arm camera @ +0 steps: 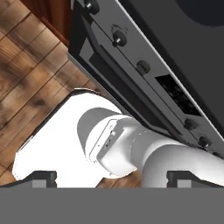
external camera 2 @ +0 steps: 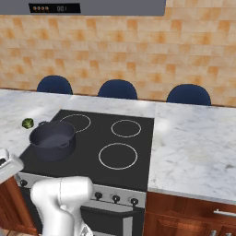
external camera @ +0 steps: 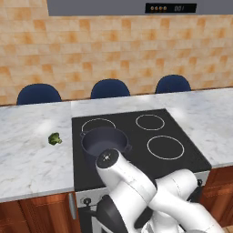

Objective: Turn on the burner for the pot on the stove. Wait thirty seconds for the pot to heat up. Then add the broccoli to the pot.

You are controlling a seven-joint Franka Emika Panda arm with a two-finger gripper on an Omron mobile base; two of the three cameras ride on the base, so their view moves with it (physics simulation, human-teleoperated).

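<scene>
The marble counter (external camera: 32, 159) flanks the stove (external camera: 182, 132). Three blue chairs (external camera: 110, 88) stand behind it. The pot (external camera: 103, 141) sits on the front-left ring. The broccoli (external camera: 54, 139) lies on the counter left. The gripper (arm camera: 111, 177) is released, above the knobs (arm camera: 119, 39).

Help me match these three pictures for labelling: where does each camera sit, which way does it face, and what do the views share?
Left base view: behind the arm's left, looking forward and down at the stove, pot and broccoli; white arm rises lower right.
Right base view: behind its right, facing the same pot and broccoli; arm lower left.
Hand view: on the hand, looking down past the open gripper at the stove's knob panel and wooden floor.
Both base views share pot, broccoli, stove.
</scene>
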